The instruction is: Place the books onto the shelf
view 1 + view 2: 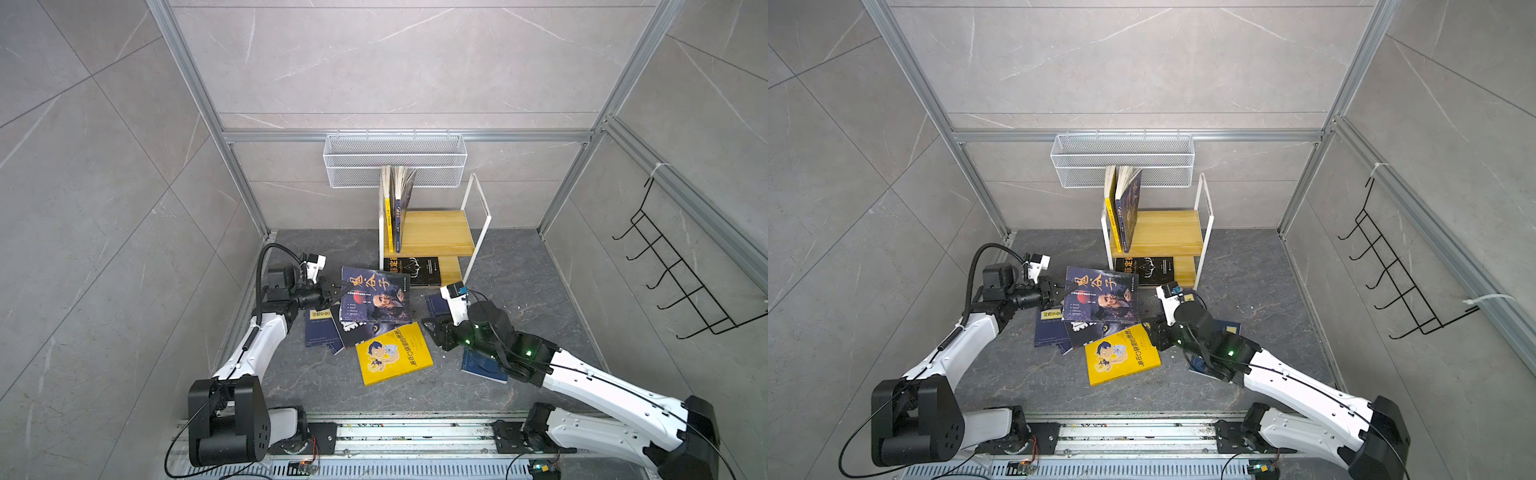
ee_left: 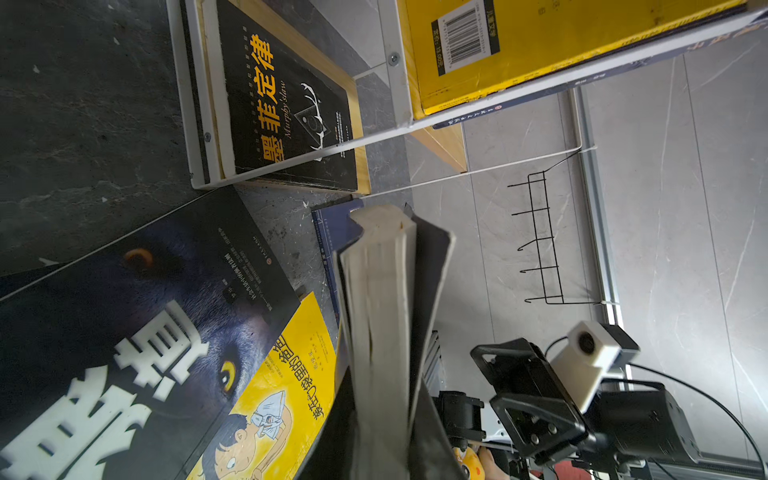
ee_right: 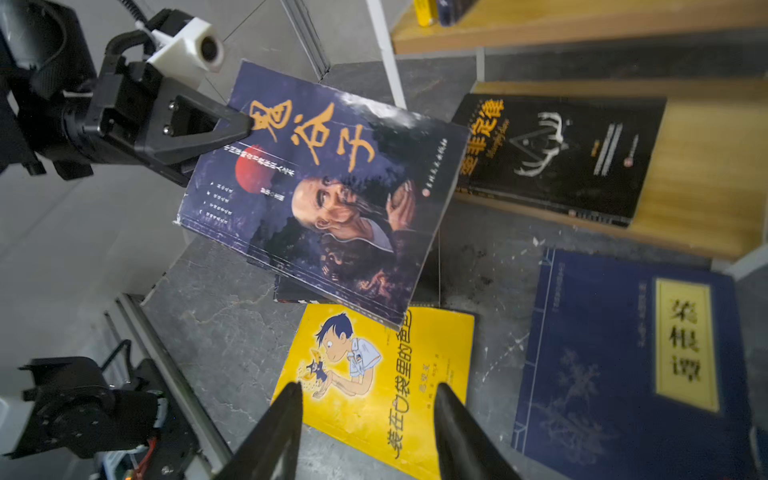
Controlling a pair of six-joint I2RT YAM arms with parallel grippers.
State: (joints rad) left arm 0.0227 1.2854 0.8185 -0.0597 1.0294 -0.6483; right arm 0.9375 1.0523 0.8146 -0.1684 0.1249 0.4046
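Top views show stone floor (image 1: 519,270), tiled walls (image 1: 374,62); left gripper (image 1: 336,289) clamps portrait book (image 1: 376,301), right gripper (image 1: 430,328) gapes.

Two high views and two wrist views, one scene.
Both top views look steeply down from high over the near edge toward the back wall (image 1: 395,62), taking in the whole tabletop (image 1: 316,395) and the shelf (image 1: 436,232). The left wrist camera sits close behind the portrait-cover book (image 2: 382,311) gripped in the left hand (image 1: 335,290) and faces the shelf. The right wrist camera looks out over the parted right hand (image 3: 365,411) at that same book. Both wrist views share the yellow book (image 3: 386,374) and the black book (image 2: 286,104).
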